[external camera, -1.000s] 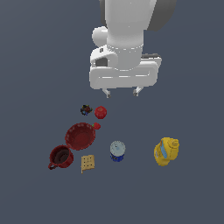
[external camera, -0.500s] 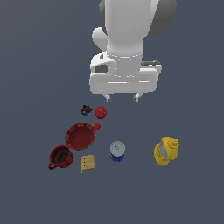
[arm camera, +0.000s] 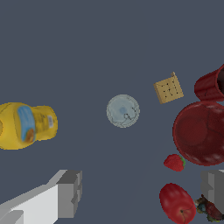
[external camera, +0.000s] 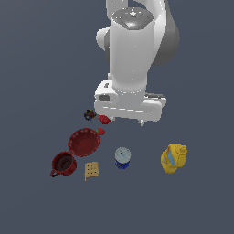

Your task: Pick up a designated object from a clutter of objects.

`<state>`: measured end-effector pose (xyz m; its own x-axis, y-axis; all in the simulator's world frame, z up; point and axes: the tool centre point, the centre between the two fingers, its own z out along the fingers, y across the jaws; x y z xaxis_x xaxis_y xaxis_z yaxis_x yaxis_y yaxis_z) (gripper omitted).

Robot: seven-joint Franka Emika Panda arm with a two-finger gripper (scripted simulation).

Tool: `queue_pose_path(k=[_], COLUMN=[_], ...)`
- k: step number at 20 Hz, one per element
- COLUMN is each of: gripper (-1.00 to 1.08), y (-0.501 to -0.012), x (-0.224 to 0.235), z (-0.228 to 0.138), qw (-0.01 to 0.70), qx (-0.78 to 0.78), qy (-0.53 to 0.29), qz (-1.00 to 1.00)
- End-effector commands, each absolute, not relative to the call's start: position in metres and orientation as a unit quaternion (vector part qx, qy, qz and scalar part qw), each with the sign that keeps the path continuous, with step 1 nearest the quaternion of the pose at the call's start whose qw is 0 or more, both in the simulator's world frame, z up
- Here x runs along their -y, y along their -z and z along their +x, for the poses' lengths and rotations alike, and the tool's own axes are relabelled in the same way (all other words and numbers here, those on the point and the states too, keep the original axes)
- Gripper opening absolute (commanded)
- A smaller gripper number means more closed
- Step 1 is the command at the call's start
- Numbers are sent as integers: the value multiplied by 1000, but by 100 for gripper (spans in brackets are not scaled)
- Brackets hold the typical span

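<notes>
In the exterior view, the blue can (external camera: 122, 158) stands upright between the tan cracker (external camera: 92, 170) and the yellow bottle (external camera: 173, 158), with the gripper (external camera: 127, 122) hanging above and apart from it. In the wrist view, the can's pale top (arm camera: 123, 111) sits centred, and the grey fingers (arm camera: 70, 193) stand spread wide with nothing between them, the red bowl (arm camera: 199, 132) to one side.

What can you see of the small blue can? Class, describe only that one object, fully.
The blue can is a short cylinder standing upright on the dark floor, its body dark blue with white label patches and its flat round top pale grey-white. It stands alone, touching nothing: the cracker lies to the exterior view's left, the yellow bottle to its right. The gripper is above, not touching it.
</notes>
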<state>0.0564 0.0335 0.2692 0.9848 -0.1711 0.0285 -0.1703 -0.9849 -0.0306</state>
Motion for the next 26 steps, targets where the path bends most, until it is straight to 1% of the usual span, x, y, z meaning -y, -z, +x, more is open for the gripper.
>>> queue_pose_path(k=[1,8,14,20,26], gripper=[100,100,100,100,100], y=[-247,-185,-146,-127,-124], x=[-33,-30,-28,-26,-26], z=[68,94,105,109,109], qw=[13,8,3,0,0], qx=[-118,-204,-252,-275,-276], qy=[12,5,2,0,-1], qz=[-993,-979,-968,-961,-961])
